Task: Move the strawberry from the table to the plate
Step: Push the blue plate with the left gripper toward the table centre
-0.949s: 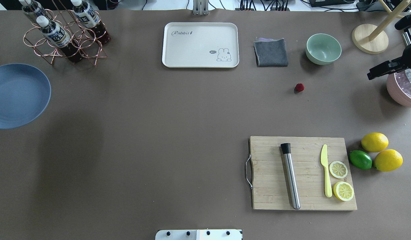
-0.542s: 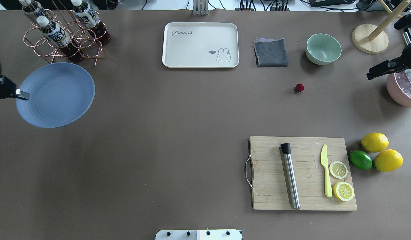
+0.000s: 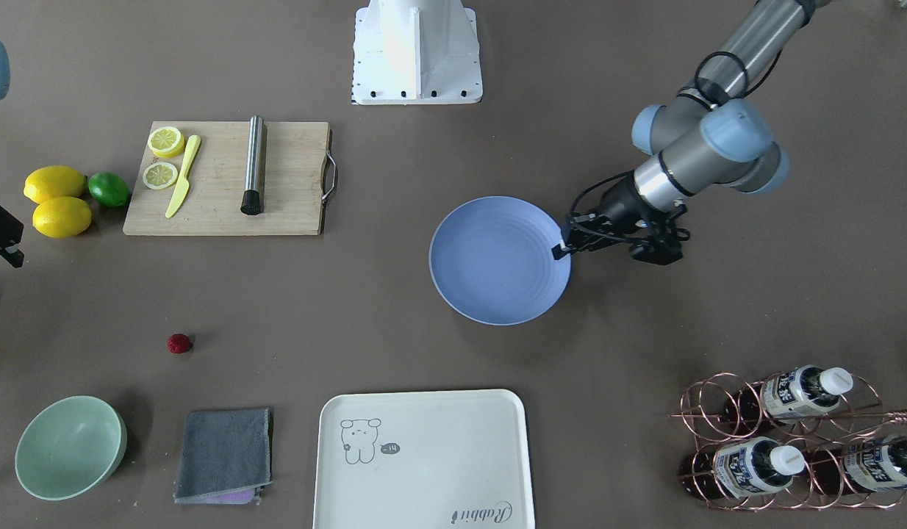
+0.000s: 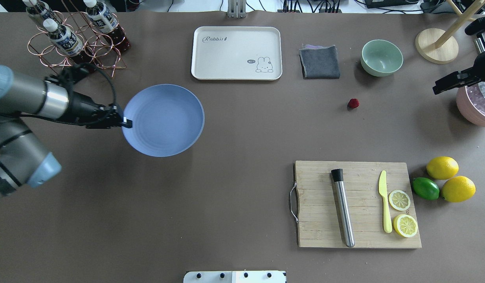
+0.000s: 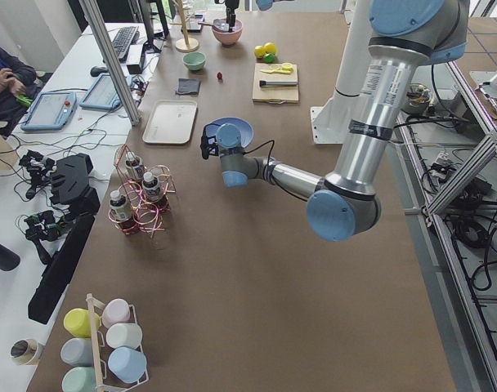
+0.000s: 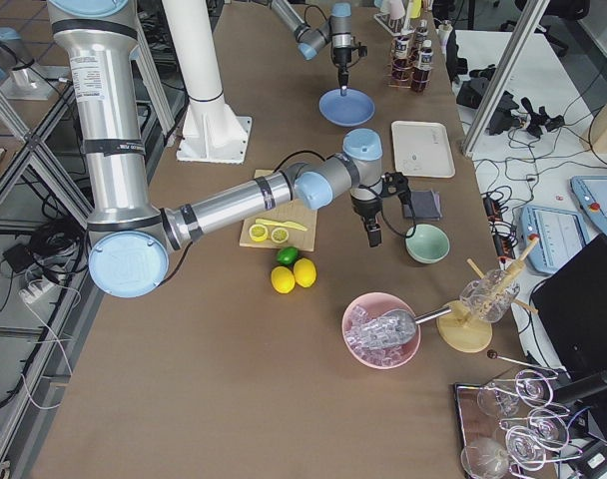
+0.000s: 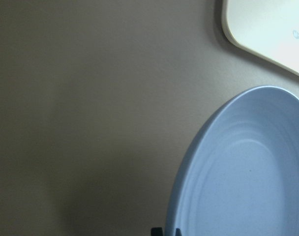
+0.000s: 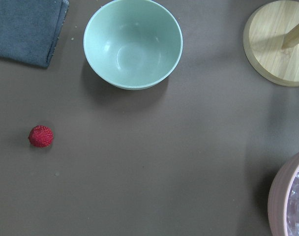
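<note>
Risk sat chiefly with the plate [image 4: 164,129]. The left pincer [image 4: 127,123] was clamped on one edge of its rim only, and the plate appeared to hang clear of the tabletop [image 4: 226,196], so a slip or a sag at the free side was judged possible. The strawberry [image 4: 353,103] lay on the tabletop well apart from the plate, between the bowl [image 4: 381,57] and the board [image 4: 356,204], near the cloth [image 4: 320,61]. Being round, it could roll away from a closing pincer or be bruised by a hard squeeze. The right pincer [image 4: 439,88] hung above the tabletop's right end; whether it was apart or together could not be told. A low swing towards the berry might strike the bowl.

Surface: matte grey-brown and flat, carrying also a tray [image 4: 234,43], a bottle rack [image 4: 75,43], lemons [image 4: 442,167] and a lime [image 4: 425,188]. Room: a desk [image 5: 85,61] with tablets [image 5: 48,110] stood alongside, and a person [image 5: 3,77] sat at it.
</note>
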You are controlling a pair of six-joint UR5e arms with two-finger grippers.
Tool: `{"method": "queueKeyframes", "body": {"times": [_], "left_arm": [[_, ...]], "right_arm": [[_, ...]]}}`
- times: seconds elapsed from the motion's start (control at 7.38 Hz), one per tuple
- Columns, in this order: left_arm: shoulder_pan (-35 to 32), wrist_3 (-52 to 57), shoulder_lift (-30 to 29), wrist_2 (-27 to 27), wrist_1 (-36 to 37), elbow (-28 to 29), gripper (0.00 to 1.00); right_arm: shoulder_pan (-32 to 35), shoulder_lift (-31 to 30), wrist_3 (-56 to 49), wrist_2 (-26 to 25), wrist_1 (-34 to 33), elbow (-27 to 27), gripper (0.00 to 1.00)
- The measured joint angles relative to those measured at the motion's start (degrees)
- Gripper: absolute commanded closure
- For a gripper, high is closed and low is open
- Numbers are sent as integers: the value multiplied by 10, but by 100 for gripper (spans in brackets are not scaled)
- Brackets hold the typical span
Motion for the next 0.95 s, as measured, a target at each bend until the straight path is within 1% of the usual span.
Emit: {"method": "queueKeyframes", "body": {"times": [0.14, 0.27, 0.41, 0.54, 0.95], "left_arm": [[33, -12, -40, 42, 2, 30, 100], [49, -16, -57, 63, 4, 43, 100], [54, -18, -63, 71, 5, 47, 100], [57, -19, -64, 74, 6, 49, 1], [48, -16, -57, 70, 6, 39, 2]], "right_arm": [[0, 0, 0, 0, 0, 0, 1], [0, 0, 2, 0, 0, 0, 1], [0, 0, 5, 0, 0, 0, 1], [0, 0, 8, 0, 1, 0, 1], [-4, 7, 18, 1, 0, -3, 1]]}}
